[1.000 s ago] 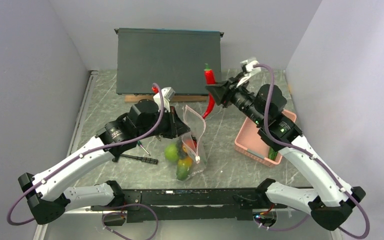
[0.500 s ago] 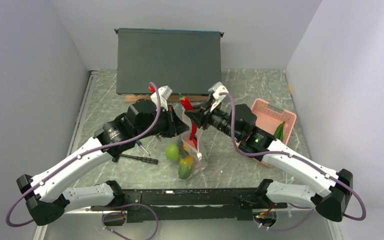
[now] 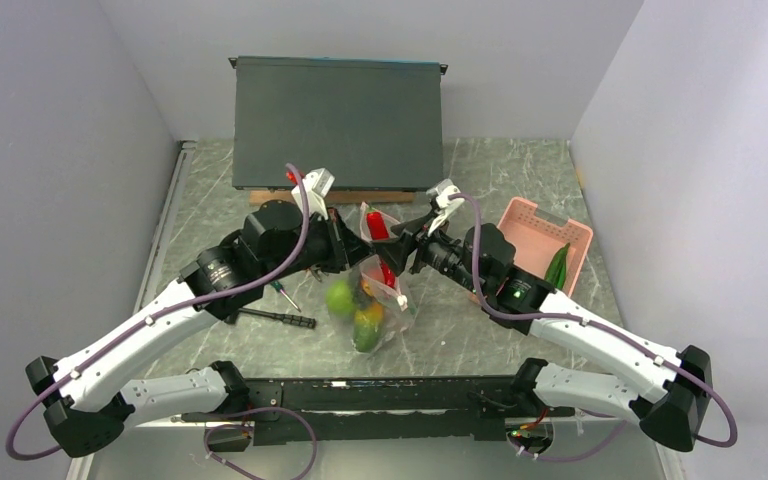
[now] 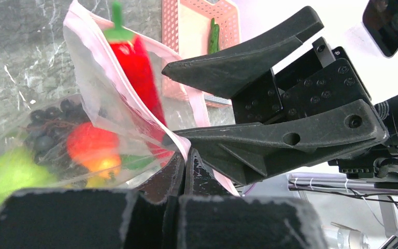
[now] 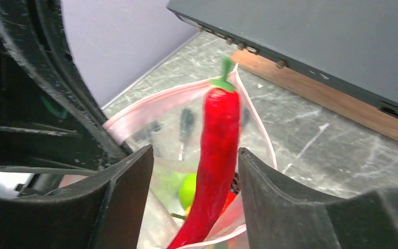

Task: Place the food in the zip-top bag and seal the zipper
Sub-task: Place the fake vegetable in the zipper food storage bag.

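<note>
The zip-top bag (image 3: 390, 305) stands on the table, its mouth lifted. My left gripper (image 4: 185, 155) is shut on its pink zipper (image 4: 194, 106) edge. Inside lie a lime-green fruit (image 3: 340, 298), an orange-yellow piece (image 3: 368, 322) and dark berries (image 4: 49, 122). A red chili pepper (image 5: 217, 150) stands upright in the bag's mouth, stem up and tip down inside. My right gripper (image 5: 194, 151) is open around it, with a gap on both sides. A dark green cucumber (image 3: 558, 265) leans in the pink basket (image 3: 530, 222).
A dark grey box (image 3: 338, 120) on a wooden strip fills the back of the table. A black-handled tool (image 3: 282, 319) and a green-handled screwdriver (image 3: 283, 292) lie left of the bag, under my left arm. Grey walls close in both sides.
My right arm carried the chili from high near the box down to the bag's mouth, then its jaws opened and let go. My left arm kept its hold on the bag edge.
</note>
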Available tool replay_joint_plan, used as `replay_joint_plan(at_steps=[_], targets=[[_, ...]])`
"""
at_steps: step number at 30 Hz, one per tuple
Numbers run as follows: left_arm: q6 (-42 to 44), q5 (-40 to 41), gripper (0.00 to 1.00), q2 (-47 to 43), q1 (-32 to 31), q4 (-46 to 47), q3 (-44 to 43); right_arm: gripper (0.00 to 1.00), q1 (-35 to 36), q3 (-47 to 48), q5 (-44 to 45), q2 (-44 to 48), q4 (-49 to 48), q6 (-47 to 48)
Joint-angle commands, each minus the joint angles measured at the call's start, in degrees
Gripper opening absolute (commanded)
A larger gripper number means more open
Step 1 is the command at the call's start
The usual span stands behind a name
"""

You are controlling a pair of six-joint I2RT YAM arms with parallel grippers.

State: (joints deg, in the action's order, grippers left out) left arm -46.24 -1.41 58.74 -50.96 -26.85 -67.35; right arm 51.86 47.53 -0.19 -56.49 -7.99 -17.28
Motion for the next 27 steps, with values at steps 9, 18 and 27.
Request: replay_joint_plan(at_steps=[9,18,27], targets=[[1.44,1.12,0.0,-0.95,0.3,3.73,-0.33,0.78,0.28,9.09,10.65,0.99,12.51,-1.71],[3.71,0.22,0.0,-0.2,0.32,4.11,-0.54,0.79,0.34,12.89,13.43,0.2,16.13,-0.96],[9.03,-4.54,0.0,-1.65,0.23,8.94,2.51,0.8,-2.65,14.73,36.84,1.23,29.83,-11.54]])
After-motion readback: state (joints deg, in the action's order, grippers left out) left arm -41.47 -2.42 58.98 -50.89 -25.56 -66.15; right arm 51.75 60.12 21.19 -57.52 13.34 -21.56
